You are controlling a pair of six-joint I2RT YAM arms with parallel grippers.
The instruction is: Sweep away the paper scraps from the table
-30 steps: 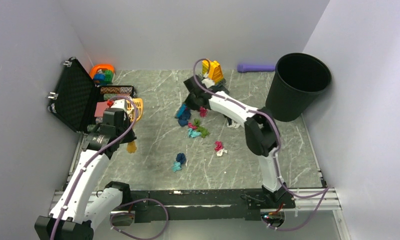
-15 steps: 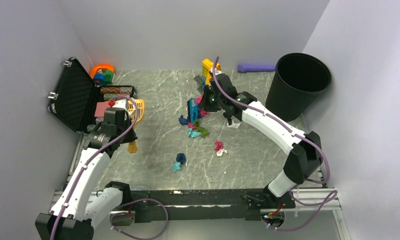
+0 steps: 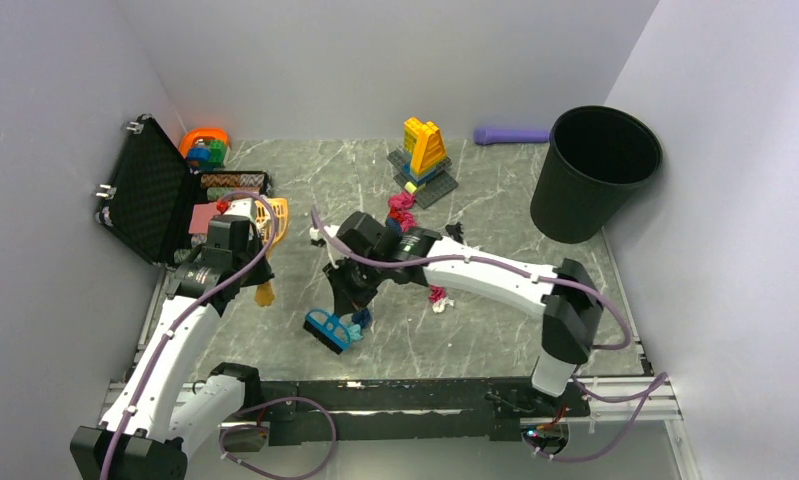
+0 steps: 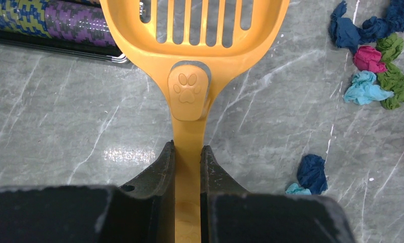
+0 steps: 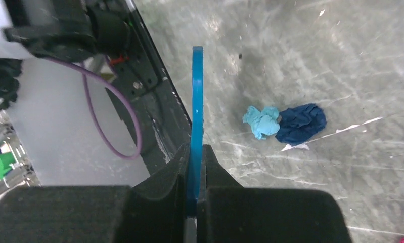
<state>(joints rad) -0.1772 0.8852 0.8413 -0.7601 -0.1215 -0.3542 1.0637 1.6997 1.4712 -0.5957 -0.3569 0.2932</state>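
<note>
At the table's (image 3: 305, 185) left side, next to the open black case (image 3: 145, 195): left gripper (image 4: 187, 154) pinches the handle of a yellow-orange scoop (image 4: 189, 91). Fingers are pressed flat against both sides of the handle. The slotted head points away from the wrist, its far rim near a row of striped chips (image 4: 48, 20). A paw print is moulded where the handle meets the head.

Near-left centre of the table: right arm reaches across from its base. The right gripper (image 5: 195, 152) is clamped on a blue tool (image 5: 196, 101), seen edge-on as a thin blade in the wrist view. From above, the tool (image 3: 327, 330) hangs low, close to the black rail (image 5: 149, 106) at the near edge. I cannot tell whether it touches the surface.

Paper scraps:
- One teal wad (image 5: 261, 121) and one dark blue wad (image 5: 301, 123) touch each other, just beside the blue tool on its right in the wrist view.
- A cluster of dark blue, pink, green and teal wads (image 4: 371, 66) shows in the left wrist view, further out on the marble. From above it is mostly hidden under the right arm.
- A pink wad and a white one (image 3: 438, 296) lie just beside the right forearm.
- A red-pink clump (image 3: 402, 208) sits near the toy brick build (image 3: 423, 150).

All the scraps in view lie on the table. The black bin (image 3: 595, 170) stands at the far right, well apart from them.
</note>
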